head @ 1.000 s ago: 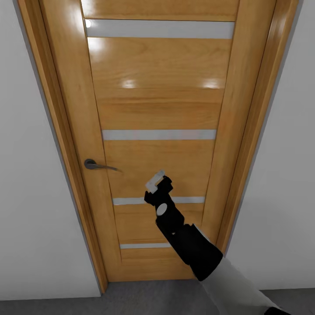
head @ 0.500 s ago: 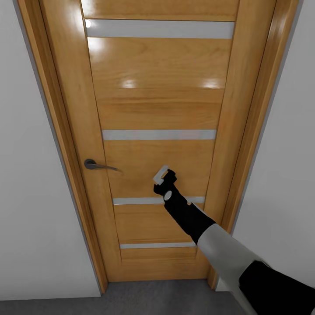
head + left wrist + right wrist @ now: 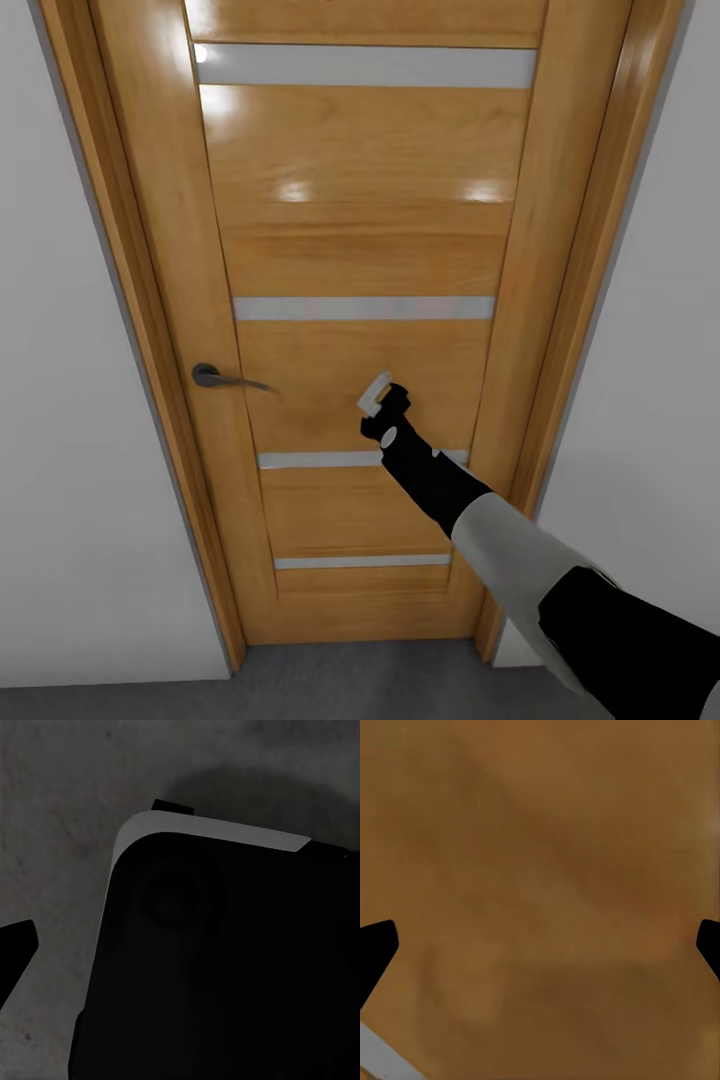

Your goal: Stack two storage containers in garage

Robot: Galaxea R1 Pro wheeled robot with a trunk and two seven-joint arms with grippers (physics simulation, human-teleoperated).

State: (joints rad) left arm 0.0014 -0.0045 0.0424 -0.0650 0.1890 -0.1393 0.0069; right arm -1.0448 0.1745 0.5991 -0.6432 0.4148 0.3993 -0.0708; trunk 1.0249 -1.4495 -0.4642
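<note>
As the right arm reaches out toward the closed wooden door (image 3: 360,300), the right gripper (image 3: 378,397) has advanced over the last second from a point lower on the panel to one slightly higher and nearer the wood, while more of the grey forearm has come into the head view; the camera itself has not shifted. The right wrist view confirms the approach: brown door grain lies directly ahead of the gripper (image 3: 540,945), with the two dark fingertips set wide apart at either edge, so the gripper is released and carries nothing. The lever handle (image 3: 222,378) sits well off to the gripper's left and about level with it, apart from it, and one pale horizontal inlay strip (image 3: 330,459) runs just below it. In my judgement the arm is being set to push the door panel rather than work the handle, a step in travelling between rooms; the door appears not yet opened. The left wrist view is dim, showing a dark rounded housing over grey floor (image 3: 60,810) and one fingertip of the left gripper (image 3: 15,945); its state cannot be told. Neither storage container is held at this moment, so transport has yet to be completed. No brand, label or legible writing appears on the door, wall or arm.
</note>
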